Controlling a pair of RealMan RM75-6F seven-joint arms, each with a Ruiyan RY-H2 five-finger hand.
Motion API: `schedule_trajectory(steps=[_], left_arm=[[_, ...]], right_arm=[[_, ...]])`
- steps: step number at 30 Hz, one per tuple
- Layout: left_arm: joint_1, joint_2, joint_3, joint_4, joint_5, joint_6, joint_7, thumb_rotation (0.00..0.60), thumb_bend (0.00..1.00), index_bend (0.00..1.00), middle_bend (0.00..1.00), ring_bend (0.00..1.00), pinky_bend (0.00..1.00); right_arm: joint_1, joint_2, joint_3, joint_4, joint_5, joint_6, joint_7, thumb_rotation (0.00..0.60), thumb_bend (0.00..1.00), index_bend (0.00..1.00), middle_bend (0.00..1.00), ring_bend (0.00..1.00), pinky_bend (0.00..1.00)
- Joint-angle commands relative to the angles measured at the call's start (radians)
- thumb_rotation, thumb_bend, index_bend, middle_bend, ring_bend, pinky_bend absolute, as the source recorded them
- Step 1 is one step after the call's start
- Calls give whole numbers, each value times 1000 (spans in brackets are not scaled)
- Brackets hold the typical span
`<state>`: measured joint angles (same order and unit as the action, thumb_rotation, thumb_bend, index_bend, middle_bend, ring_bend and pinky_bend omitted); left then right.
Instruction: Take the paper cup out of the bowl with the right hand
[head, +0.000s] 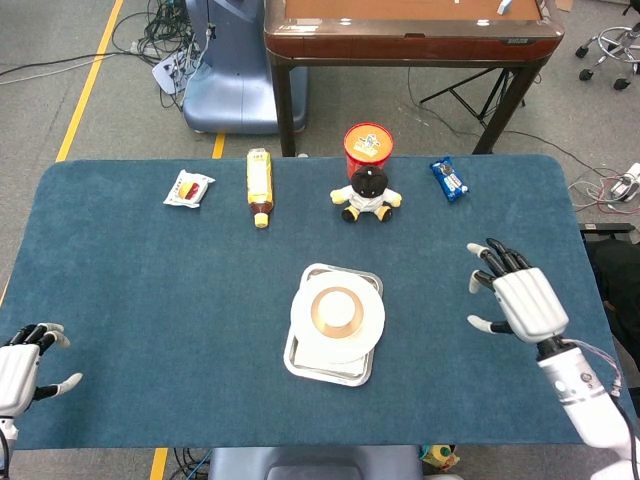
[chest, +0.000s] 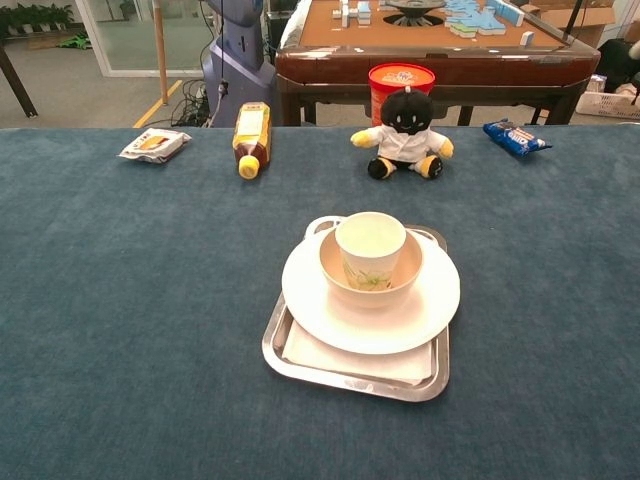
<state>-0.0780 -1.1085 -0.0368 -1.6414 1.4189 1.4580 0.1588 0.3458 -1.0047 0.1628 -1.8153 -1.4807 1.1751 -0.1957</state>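
A white paper cup (chest: 371, 248) with a green print stands upright in a tan bowl (chest: 404, 271). The bowl sits on a white plate (chest: 440, 300), and the plate rests on a metal tray (chest: 340, 370) in the middle of the blue table. From above, the cup (head: 336, 309) shows as a white disc inside the bowl's tan ring. My right hand (head: 518, 300) hovers over the table to the right of the tray, fingers spread, holding nothing. My left hand (head: 20, 365) stays at the table's near left corner, fingers apart and empty. Neither hand shows in the chest view.
Along the far edge lie a snack packet (head: 188, 187), a yellow bottle (head: 259, 185) on its side, a black-and-white plush doll (head: 367, 195) in front of a red tub (head: 367, 143), and a blue wrapper (head: 449, 179). A brown table (head: 410, 30) stands beyond.
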Motion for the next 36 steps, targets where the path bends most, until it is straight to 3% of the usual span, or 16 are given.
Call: schedule_trajectory(steps=[1, 8, 23, 29, 36], left_arm=[[1, 2, -2, -1, -4, -2, 0, 600, 60, 468, 329, 256, 441], [1, 10, -2, -8, -15, -12, -4, 600, 61, 468, 330, 257, 441], [0, 20, -7, -18, -39, -25, 3, 600, 61, 468, 330, 257, 441], [0, 25, -7, -23, -40, -27, -1, 600, 60, 468, 330, 258, 442], [-1, 30, -8, -25, -46, -32, -4, 600, 60, 467, 330, 258, 442]], right_arm=[[81, -7, 36, -27, 57, -90, -73, 600, 139, 538, 144, 32, 138], [197, -80, 55, -25, 133, -202, -180, 600, 205, 550, 103, 0, 113], [343, -230, 35, 13, 173, -278, -325, 600, 238, 561, 79, 0, 93], [381, -269, 16, 32, 203, -309, -354, 600, 410, 562, 77, 0, 93], [412, -301, -11, 46, 252, -323, -410, 600, 429, 561, 51, 0, 82]])
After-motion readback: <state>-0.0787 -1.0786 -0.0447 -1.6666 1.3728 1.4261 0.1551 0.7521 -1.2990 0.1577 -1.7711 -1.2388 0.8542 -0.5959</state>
